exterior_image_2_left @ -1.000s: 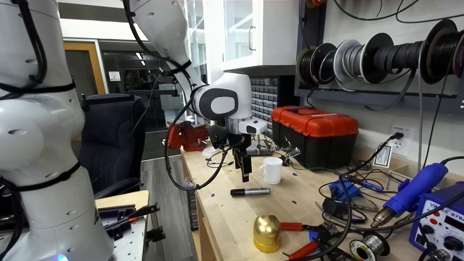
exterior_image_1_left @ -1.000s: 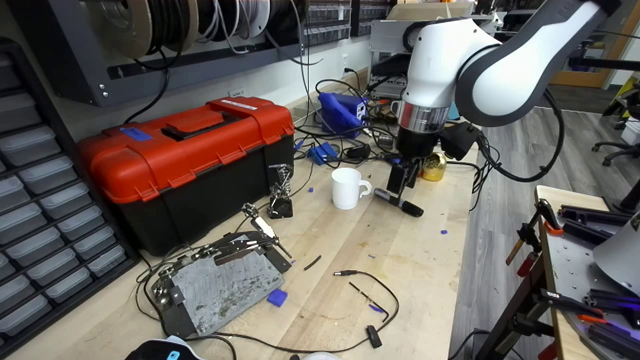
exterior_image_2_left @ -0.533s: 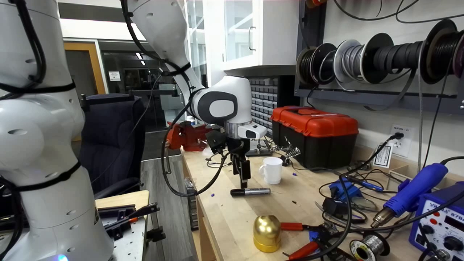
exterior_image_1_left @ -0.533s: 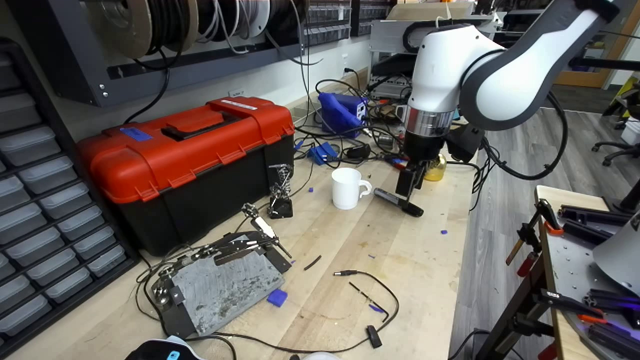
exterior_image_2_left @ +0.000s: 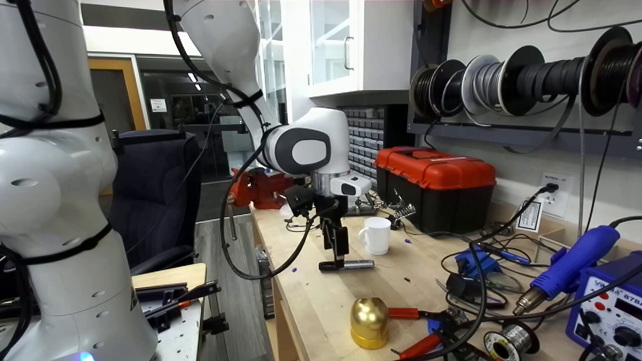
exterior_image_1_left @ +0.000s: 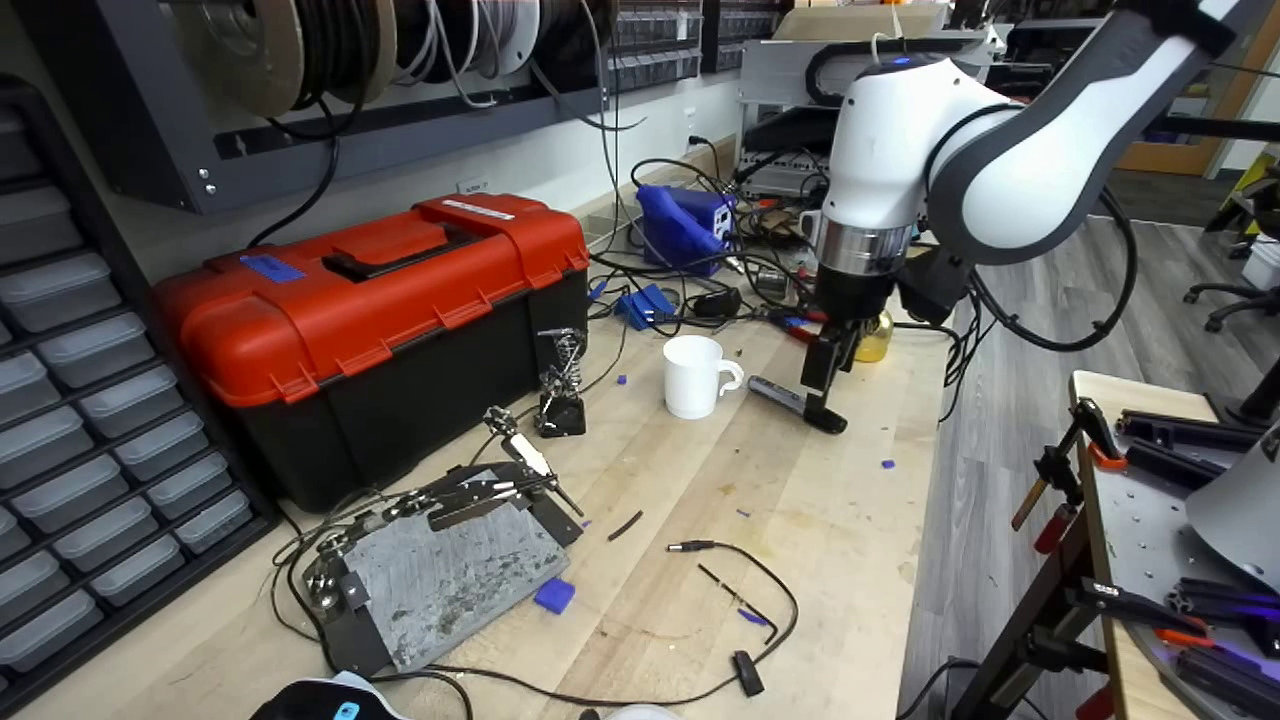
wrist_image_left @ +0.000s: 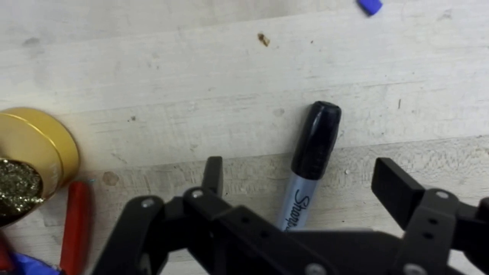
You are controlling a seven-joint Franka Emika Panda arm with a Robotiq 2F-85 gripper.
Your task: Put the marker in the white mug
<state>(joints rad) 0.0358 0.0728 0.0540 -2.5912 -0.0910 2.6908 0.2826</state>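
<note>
- One marker (wrist_image_left: 308, 164) is lying flat on the tabletop (exterior_image_1_left: 860, 620), outside the white mug (exterior_image_1_left: 690, 380); in the wrist view it is sitting right of centre, black cap toward the top, grey body running out of sight behind the gripper (wrist_image_left: 303, 177).
- The one gripper is spreading wide: its two fingers (wrist_image_left: 393, 183) are standing well apart, one on each side of the marker, bare wood showing between it and each. Whether the tips are touching the wood, I cannot tell.
- The one mug is standing upright near mid-frame in an exterior view, handle pointing right, the marker's grey end lying just beside it.
- One gold container (exterior_image_2_left: 370, 323) is standing at bottom centre in an exterior view; two red handles (exterior_image_2_left: 424, 346) are lying near it.
- One blue scrap (wrist_image_left: 369, 5) is lying at the upper right of the wrist view.
- One red-lidded toolbox (exterior_image_1_left: 380, 280) is standing at left in an exterior view.
- One arm (exterior_image_1_left: 1030, 180) is slanting from the upper right corner in an exterior view, then bending so its wrist is pointing down above the marker.
</note>
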